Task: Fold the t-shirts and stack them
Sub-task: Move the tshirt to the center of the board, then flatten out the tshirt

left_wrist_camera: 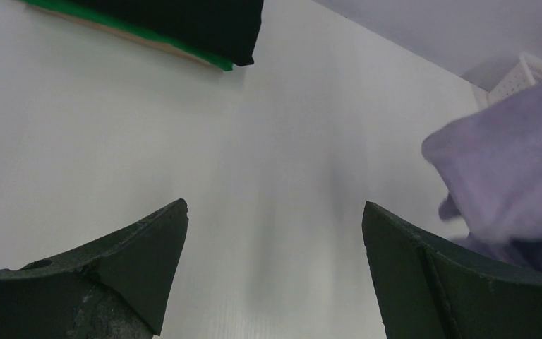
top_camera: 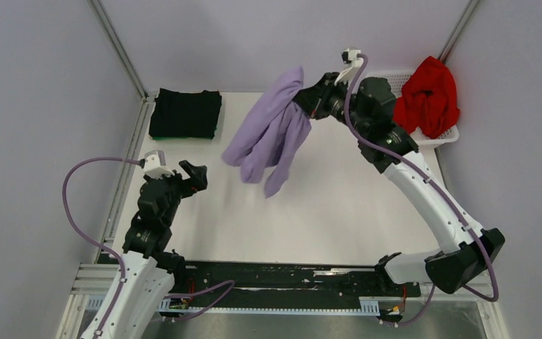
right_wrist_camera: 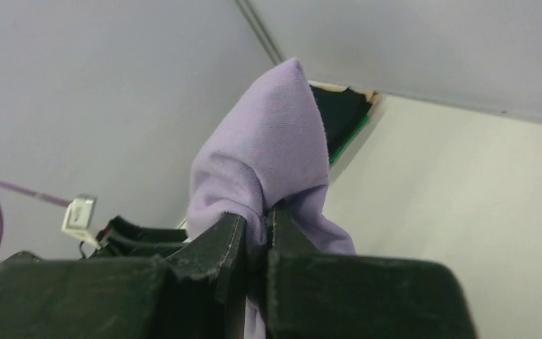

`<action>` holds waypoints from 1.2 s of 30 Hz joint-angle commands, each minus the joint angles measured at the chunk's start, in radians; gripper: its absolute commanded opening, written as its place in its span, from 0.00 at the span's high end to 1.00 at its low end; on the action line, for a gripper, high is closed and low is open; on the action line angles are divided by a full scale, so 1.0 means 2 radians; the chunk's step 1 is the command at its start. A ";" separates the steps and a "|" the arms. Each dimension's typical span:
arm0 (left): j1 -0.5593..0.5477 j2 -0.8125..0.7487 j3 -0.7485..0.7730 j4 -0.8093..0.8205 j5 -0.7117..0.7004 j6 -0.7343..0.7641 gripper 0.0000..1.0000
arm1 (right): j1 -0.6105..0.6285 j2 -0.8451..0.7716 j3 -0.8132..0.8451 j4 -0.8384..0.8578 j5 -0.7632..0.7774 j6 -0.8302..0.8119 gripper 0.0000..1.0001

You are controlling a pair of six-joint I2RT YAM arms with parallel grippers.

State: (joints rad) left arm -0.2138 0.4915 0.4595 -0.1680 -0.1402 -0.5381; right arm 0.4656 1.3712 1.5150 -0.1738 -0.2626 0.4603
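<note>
High rear overview — close wrist views — lavender t-shirt point(top_camera: 272, 134) in all

Two robot arms stand at the near edge of the tabletop point(top_camera: 339, 212). The left arm point(top_camera: 145, 233) and right arm point(top_camera: 427, 198) each have white lower links, black joints, looping purple cables point(top_camera: 67, 205), white camera mounts point(top_camera: 154, 162) and black wedge-shaped end effector fingers point(left_wrist_camera: 134, 247).

The flat white table point(top_camera: 339, 212) has a matte, faintly ribbed top and is walled in by pale grey panels. A neatly folded black cloth t-shirt point(top_camera: 185, 113) lies flat in one far corner, squared to the edges. A thin bright green layer point(left_wrist_camera: 148, 41) shows just beneath its near edge, touching it. Far across the table from the black shirt, in the opposite far corner, sits a white plastic lattice basket point(top_camera: 435, 141). Well nearer than the shirt, a long black rail point(top_camera: 282, 272) runs along the front edge.
</note>
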 commanded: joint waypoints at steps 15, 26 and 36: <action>0.002 0.013 0.034 -0.063 -0.023 -0.047 0.00 | -0.102 0.104 -0.164 -0.129 0.206 0.132 0.17; 0.002 0.092 0.042 -0.032 0.015 -0.049 0.00 | -0.047 0.003 -0.236 -0.152 0.228 0.096 0.00; 0.002 0.143 0.037 0.007 0.040 -0.046 0.00 | 0.230 0.016 -0.278 -0.168 0.210 0.132 0.00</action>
State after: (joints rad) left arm -0.2138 0.7582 0.5098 -0.2256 -0.0818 -0.6239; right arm 0.7647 1.3350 0.9497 -0.4767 0.1638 0.6647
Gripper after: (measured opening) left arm 0.998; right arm 0.998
